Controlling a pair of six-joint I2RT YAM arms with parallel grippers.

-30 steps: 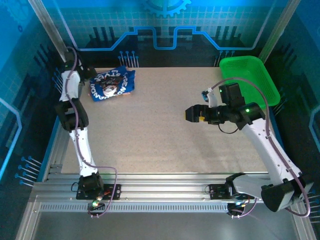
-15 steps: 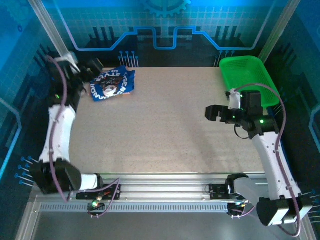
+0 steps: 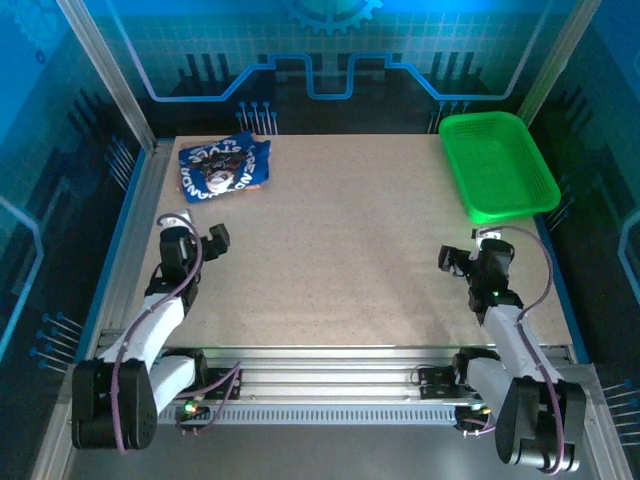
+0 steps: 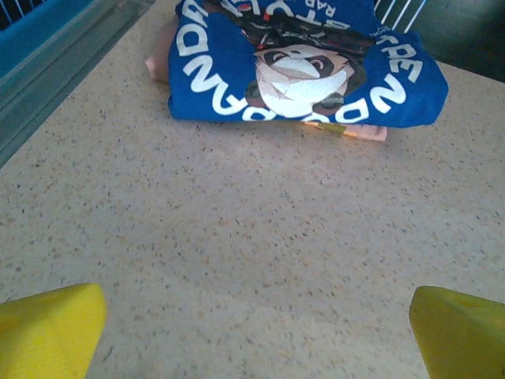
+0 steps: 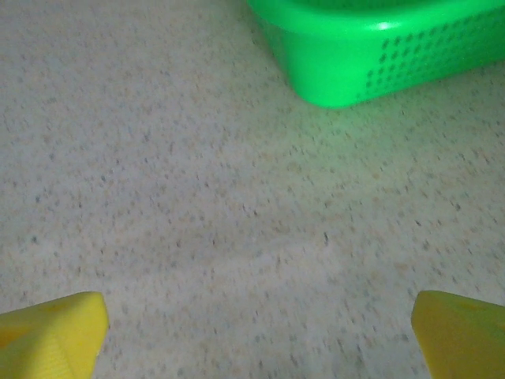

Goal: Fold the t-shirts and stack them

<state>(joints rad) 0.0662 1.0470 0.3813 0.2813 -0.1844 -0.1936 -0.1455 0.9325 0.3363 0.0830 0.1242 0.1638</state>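
Observation:
The royal-blue t-shirt (image 3: 225, 168) with white lettering lies folded at the table's far left corner. In the left wrist view it (image 4: 300, 67) rests on top of the pale pink t-shirt (image 4: 160, 61), of which only thin edges peek out beneath. My left gripper (image 3: 214, 241) is well above the table at the middle of the left side, well short of the stack, open and holding nothing; its yellow fingertips (image 4: 47, 328) stand far apart over bare table. My right gripper (image 3: 452, 260) is at the near right, open and holding nothing, its fingertips (image 5: 51, 332) wide apart.
A green mesh basket (image 3: 497, 165) stands at the far right corner; its near corner (image 5: 379, 47) lies just ahead of the right gripper. The speckled tabletop (image 3: 340, 240) stretches between the arms. A blue rail (image 3: 128, 230) borders the left edge.
Both arms pulled back toward the near edge. The left gripper left the shirt stack and moved back to the middle of the left side. The right gripper withdrew from mid-table to the near right.

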